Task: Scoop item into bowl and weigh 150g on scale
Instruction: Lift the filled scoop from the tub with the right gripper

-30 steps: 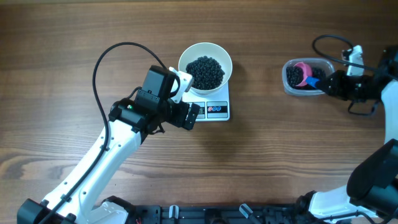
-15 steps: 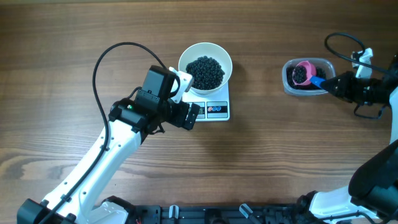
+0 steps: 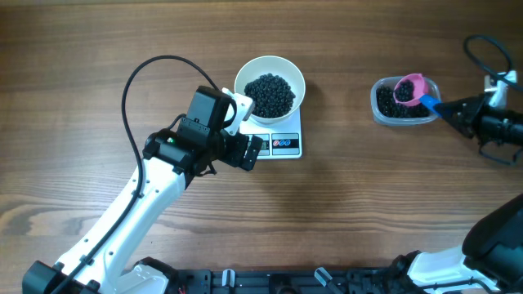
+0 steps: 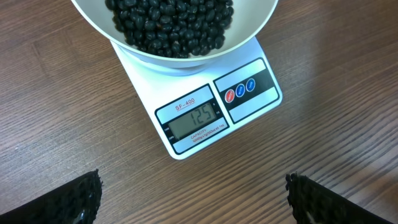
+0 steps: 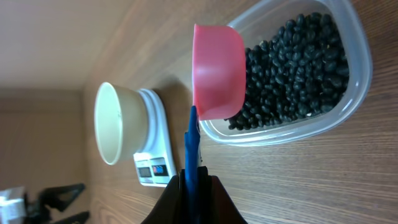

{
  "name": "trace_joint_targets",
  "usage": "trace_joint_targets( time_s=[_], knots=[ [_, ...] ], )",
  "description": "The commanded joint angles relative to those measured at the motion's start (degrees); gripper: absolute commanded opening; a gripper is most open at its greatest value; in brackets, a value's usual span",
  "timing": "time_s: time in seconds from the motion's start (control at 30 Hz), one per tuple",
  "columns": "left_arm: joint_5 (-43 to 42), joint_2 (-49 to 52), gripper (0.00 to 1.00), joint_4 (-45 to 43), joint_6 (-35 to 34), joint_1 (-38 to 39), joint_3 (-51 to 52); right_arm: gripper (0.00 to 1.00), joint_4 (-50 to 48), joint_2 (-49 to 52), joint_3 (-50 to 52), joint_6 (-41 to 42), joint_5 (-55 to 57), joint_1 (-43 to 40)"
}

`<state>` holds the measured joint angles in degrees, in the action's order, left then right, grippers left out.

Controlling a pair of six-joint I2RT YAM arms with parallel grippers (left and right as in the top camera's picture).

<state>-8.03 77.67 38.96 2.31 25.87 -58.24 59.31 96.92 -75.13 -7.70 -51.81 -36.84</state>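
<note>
The right gripper [image 5: 198,183] is found clamped on the blue handle of the pink scoop [image 3: 409,88]. The scoop's cup is seen loaded and is held over the clear tub [image 3: 384,110], well apart from the scale [image 3: 286,143] on the right arm's side. The left gripper [image 4: 196,199] is recorded with its fingers spread wide and nothing between them, and it hangs just beside the scale at the display edge. The white bowl [image 3: 242,77] is seated on the scale, and a heap of black beads [image 4: 168,25] is contained in it. The display [image 4: 194,117] appears to read 125, so the target is judged not yet met. The step in hand is assessed as carrying the loaded scoop across to the scale. It is advised that the cup be kept level in transit, since beads are easily shed onto the table. The cup should be brought over the bowl's centre without the rim being touched, as any contact would disturb the reading. The load should be tipped in gradually, with the display watched, because a full scoop may overshoot.
</note>
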Motion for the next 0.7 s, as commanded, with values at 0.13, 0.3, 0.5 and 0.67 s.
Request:
trace_joint_targets(
  time_s=[0.13, 0.3, 0.5, 0.67],
  knots=[
    [-0.7, -0.5, 1.0, -0.2, 0.5, -0.3, -0.9, 0.04, 1.3, 0.8, -0.2, 0.2, -14.9, -3.0],
    [-0.7, -0.5, 1.0, -0.2, 0.5, -0.3, -0.9, 0.04, 2.6, 0.8, -0.2, 0.4, -23.8, -2.0],
    [-0.7, -0.5, 1.0, -0.2, 0.5, -0.3, -0.9, 0.04, 3.3, 0.8, -0.2, 2.6, -27.8, 2.6],
    [-0.7, -0.5, 1.0, -0.2, 0.5, -0.3, -0.9, 0.04, 1.2, 0.8, -0.2, 3.8, -27.8, 8.5]
  ],
)
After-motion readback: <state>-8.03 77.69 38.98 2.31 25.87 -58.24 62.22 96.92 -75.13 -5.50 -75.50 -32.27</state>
